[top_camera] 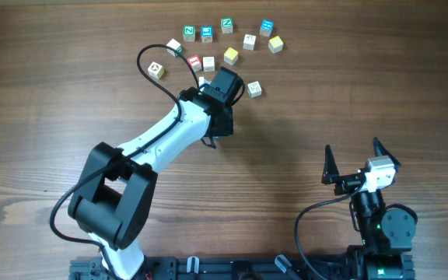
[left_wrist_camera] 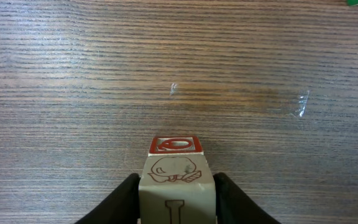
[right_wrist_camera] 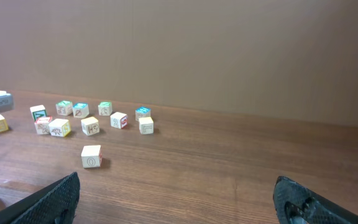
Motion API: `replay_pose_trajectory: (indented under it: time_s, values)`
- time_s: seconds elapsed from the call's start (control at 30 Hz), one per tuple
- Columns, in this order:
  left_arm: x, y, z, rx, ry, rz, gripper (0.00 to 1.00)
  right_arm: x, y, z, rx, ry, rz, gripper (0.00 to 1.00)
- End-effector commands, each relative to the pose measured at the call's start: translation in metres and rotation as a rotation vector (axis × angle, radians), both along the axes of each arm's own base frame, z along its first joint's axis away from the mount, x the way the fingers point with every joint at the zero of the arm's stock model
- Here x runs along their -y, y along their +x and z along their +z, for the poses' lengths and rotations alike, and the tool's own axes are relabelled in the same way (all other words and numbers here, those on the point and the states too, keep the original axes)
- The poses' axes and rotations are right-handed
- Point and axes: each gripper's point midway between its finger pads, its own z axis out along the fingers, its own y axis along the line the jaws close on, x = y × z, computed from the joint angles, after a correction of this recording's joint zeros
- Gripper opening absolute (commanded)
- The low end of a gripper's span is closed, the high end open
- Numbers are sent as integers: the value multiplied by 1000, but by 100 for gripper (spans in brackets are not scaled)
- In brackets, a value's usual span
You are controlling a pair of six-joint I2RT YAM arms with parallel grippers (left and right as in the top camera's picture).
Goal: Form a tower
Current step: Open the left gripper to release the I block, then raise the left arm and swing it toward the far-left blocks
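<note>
Just started: seemingly only two cubes up in the tower (left_wrist_camera: 176,165), inside the left pincer (left_wrist_camera: 177,186) at 6 o'clock of the loose cubes (top_camera: 230,55). Cannot tell if squeezed. Nothing in the wide-open right pincer (top_camera: 352,145). Plenty left to stack.

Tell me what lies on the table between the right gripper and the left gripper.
Nothing: the overhead view shows only bare table between the right gripper and the left gripper. The nearest cube sits beside that line.
</note>
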Motion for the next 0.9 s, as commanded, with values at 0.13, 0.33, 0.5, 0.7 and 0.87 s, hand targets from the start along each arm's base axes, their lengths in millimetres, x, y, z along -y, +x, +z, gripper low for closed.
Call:
replay_pose_trajectory:
  time_s: [0.13, 0.33, 0.5, 0.7, 0.87]
  values:
    - [-5, -1, -7, -6, 22, 12, 73, -1, -1, 3, 10, 14, 8, 100]
    - [-7, 12, -3, 32, -3, 33, 75, -1, -1, 3, 10, 14, 8, 100]
    - [-33, 28, -2, 42, -7, 108, 92, -1, -1, 3, 10, 14, 8, 100]
    - [-74, 51, 0, 71, -23, 222, 97, -1, -1, 3, 10, 14, 8, 100]
    - [-110, 53, -2, 48, -9, 306, 100, -1, -1, 3, 10, 14, 8, 100]
